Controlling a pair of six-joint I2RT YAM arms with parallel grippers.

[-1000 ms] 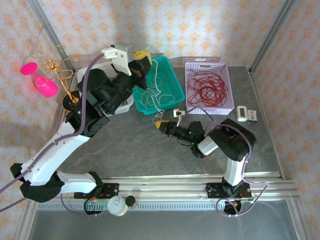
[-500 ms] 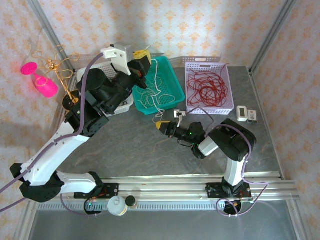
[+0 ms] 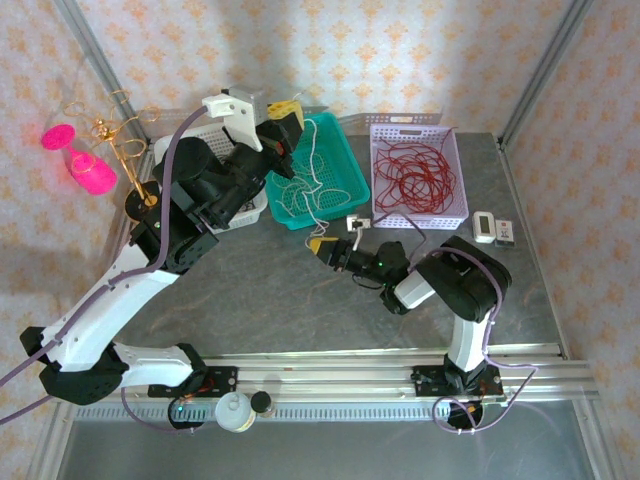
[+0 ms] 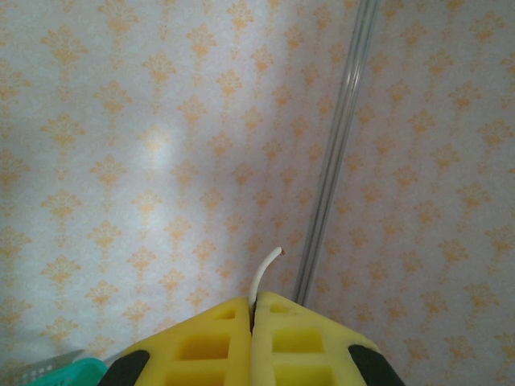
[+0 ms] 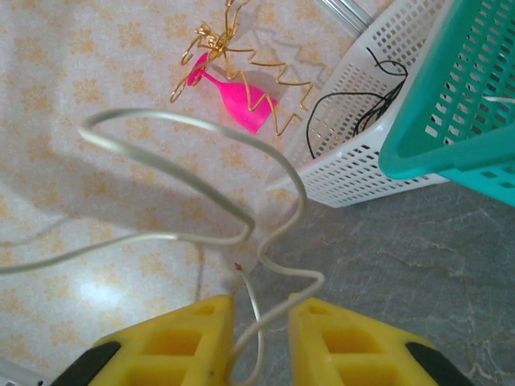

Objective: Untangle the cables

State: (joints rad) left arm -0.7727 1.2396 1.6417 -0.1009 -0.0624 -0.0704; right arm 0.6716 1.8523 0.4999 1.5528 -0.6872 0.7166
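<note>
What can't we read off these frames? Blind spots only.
- Top view: white basket mostly under the left arm; contents hidden.
- Left wrist: left gripper jaws shut on white cable end; rest hidden behind the gripper.
- Right wrist: white strand passes between the right gripper's open jaws, cut off by the bottom edge.
- Top view: too thin to tell whether both are one cable.
</note>
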